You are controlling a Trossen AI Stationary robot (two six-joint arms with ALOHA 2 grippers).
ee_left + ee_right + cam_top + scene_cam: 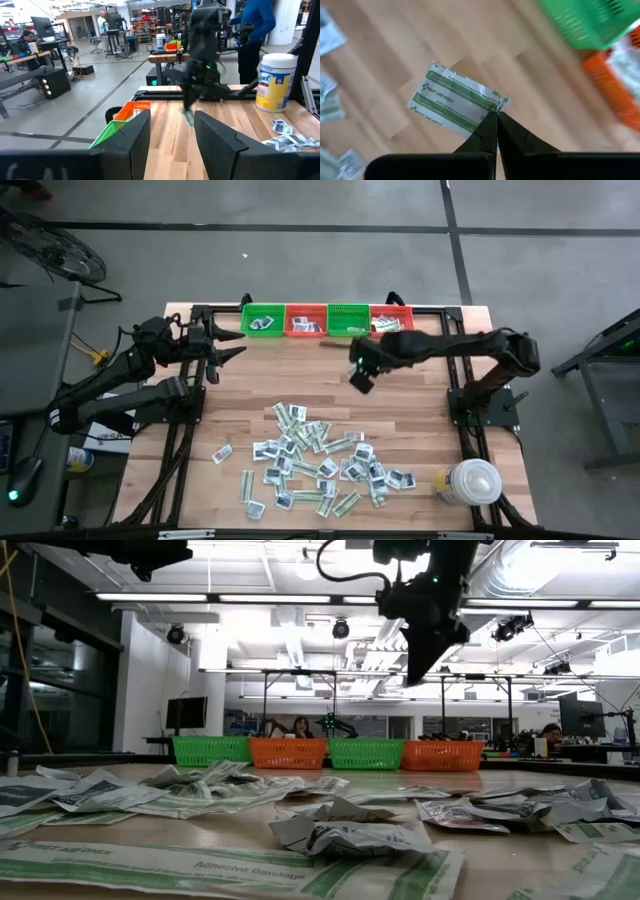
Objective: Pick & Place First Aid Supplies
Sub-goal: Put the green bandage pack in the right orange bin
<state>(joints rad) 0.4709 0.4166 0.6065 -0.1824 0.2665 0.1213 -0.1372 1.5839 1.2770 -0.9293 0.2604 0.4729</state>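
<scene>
R gripper (pixel 496 117): fingers pinched on corner of green-striped adhesive bandage packet (pixel 454 100), held above worktop (pixel 300 375) near green basket (pixel 348 320), long axis slanted away from fingertips | L gripper (pixel 232 343): parted, idle, beside baskets

Below your right gripper (pixel 361 378) lies bare wood; the baskets (pixel 327 320) stand beyond its fingertips, the packet pile (pixel 318 460) to its left.

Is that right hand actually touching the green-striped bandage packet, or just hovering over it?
Touching. In the right wrist view, the right hand has its fingertips pinched shut on the corner of the bandage packet, which hangs above the table.
</scene>
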